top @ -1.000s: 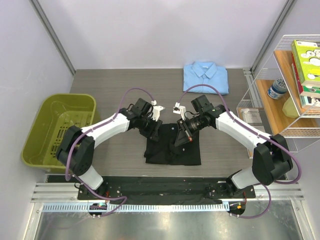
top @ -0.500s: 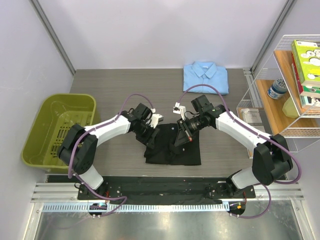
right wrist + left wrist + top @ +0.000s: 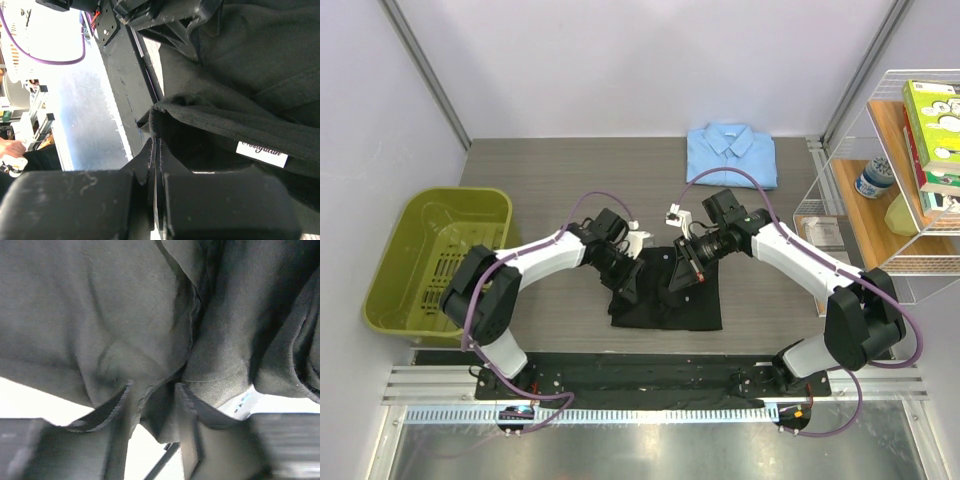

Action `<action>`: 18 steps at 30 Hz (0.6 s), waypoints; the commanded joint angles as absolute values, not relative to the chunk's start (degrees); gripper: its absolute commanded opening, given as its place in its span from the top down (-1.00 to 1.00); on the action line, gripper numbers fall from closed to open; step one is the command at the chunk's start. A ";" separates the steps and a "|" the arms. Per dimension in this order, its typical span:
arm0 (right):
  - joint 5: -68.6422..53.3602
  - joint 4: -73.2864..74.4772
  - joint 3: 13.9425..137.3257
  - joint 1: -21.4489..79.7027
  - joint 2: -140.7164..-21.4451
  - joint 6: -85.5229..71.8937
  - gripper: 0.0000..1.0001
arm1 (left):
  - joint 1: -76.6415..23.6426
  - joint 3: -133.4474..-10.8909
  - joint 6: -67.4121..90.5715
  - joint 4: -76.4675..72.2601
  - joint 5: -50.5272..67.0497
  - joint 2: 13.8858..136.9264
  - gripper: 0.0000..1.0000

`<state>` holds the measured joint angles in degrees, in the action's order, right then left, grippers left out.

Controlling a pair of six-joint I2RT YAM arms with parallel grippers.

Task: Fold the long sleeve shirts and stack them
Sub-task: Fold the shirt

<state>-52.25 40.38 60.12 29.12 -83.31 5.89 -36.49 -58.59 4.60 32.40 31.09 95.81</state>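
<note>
Black shirt (image 3: 695,306) sits pinched in right tool (image 3: 156,146), perhaps left tool (image 3: 152,391) too.

Closed fingers (image 3: 141,170), seemingly on black shirt (image 3: 260,75)

Illegible label (image 3: 262,153) on black shirt (image 3: 260,65)

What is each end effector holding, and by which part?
Right end effector pinches a folded edge of the black shirt. Left end effector straddles another fold; grip unclear.
</note>
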 commanded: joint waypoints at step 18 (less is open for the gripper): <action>-53.70 38.85 62.49 29.27 -83.85 6.06 0.97 | -33.66 -58.27 3.69 34.37 25.04 94.66 0.15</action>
